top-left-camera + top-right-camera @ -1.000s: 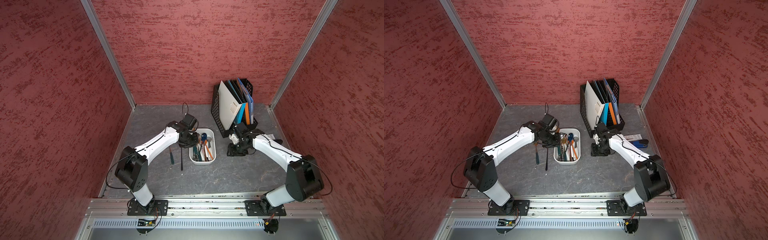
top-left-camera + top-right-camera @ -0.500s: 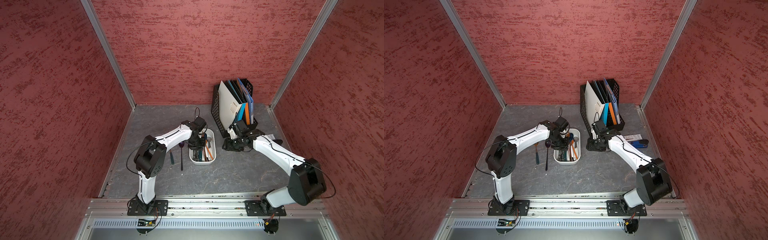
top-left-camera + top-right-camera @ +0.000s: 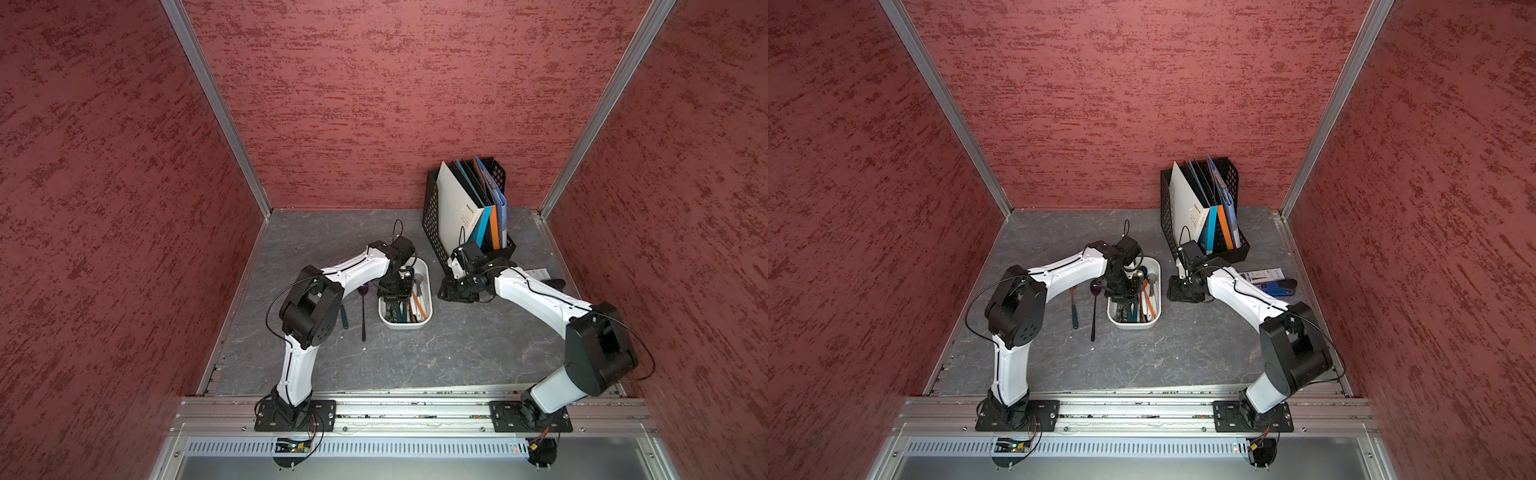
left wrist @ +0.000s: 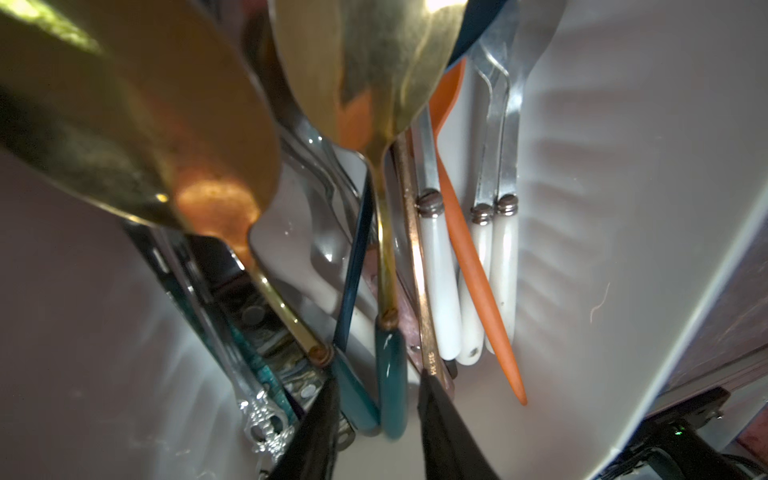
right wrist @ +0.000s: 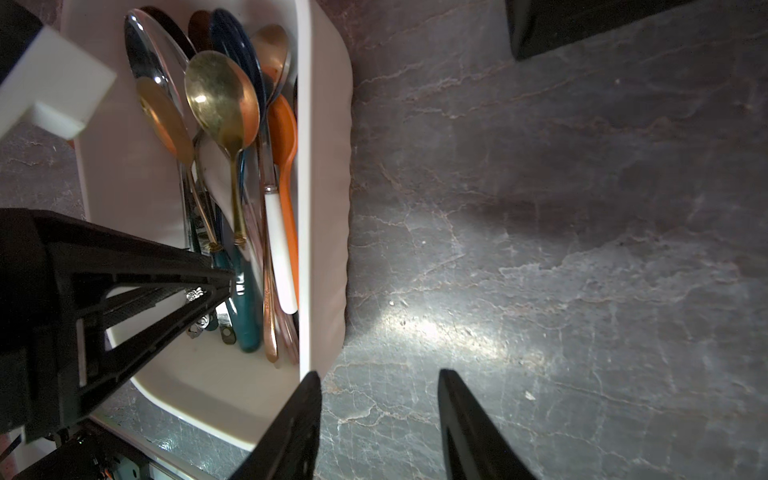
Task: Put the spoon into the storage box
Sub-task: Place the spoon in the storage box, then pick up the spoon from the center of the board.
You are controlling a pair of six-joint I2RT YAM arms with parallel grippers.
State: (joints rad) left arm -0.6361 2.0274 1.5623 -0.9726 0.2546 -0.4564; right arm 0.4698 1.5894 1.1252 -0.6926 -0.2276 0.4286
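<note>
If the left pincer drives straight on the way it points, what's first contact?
Likely the teal spoon handle lying in the storage box, right between the tips of the left pincer; depth is hard to judge.

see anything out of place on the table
A purple-bowled spoon and a teal-handled spoon, partly hidden by the left arm, lie on the table beside the storage box, not in it.

This is a robot lab test cell. Red textured wall panels [image 3: 374, 104] set in aluminium corner posts [image 3: 216, 108] box in a grey stone-patterned counter [image 3: 415, 357]. At the lower edge of the frame, a left arm [image 3: 353, 266] and a right arm [image 3: 536, 291] are bolted to an aluminium rail [image 3: 415, 409], with their cables exposed.
</note>
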